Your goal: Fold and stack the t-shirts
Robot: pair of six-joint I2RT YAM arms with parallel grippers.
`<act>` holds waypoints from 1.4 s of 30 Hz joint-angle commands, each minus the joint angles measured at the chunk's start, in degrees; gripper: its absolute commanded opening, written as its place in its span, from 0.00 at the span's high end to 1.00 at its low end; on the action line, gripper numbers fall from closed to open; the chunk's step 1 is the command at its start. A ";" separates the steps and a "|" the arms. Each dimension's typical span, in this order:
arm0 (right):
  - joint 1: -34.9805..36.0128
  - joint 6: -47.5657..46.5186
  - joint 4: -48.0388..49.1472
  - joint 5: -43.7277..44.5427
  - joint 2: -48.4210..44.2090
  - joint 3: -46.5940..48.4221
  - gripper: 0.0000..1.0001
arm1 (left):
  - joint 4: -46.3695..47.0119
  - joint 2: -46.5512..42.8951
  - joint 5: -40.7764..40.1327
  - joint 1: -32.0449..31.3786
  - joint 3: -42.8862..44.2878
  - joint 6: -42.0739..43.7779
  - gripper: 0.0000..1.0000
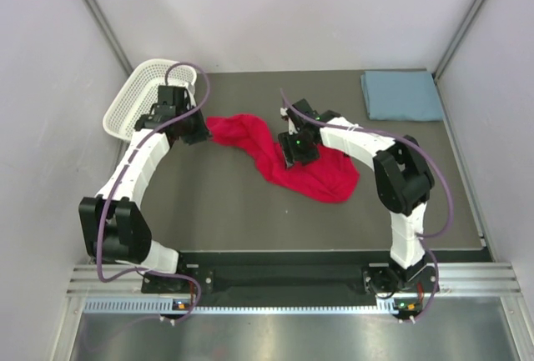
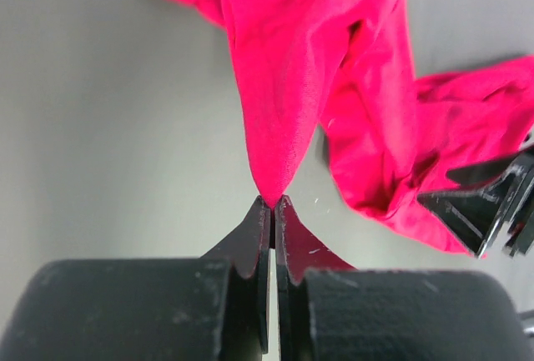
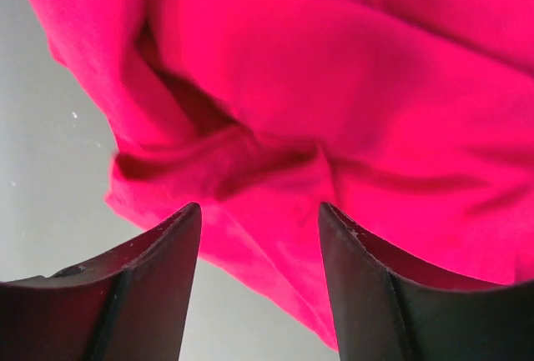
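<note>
Counter (image 1: pixel 217 211): dark grey | red t-shirt (image 1: pixel 321 179): sprawls crumpled at centre | blue-grey t-shirt (image 1: pixel 402 96): sits folded in far right corner | left hand (image 2: pixel 273 202): clenches red t-shirt's left tip | right hand (image 3: pixel 259 209): hovers released, jaws apart, over red t-shirt's middle

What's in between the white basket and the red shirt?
The left tool, shut on a tip of the red shirt, beside the basket. The top view shows it.

The left arm arcs to the far left, its hand (image 2: pixel 273 204) clamped on the red t-shirt (image 2: pixel 292 86). The right arm bends leftward to mid-worktop, its hand (image 3: pixel 259 215) pointing down with jaws apart.
</note>
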 commanded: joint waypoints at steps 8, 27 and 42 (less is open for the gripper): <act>3.82 -0.89 -3.14 5.40 5.33 7.04 0.49 | -2.22 -0.86 0.63 0.07 -1.12 0.45 1.00; 4.44 -0.10 -2.71 8.75 -2.92 0.45 0.89 | -2.22 -1.12 0.73 0.07 -1.11 -0.60 1.00; 4.35 -2.12 1.87 1.80 -0.12 -0.96 0.72 | -1.87 -2.27 1.16 0.07 -2.26 -1.39 1.00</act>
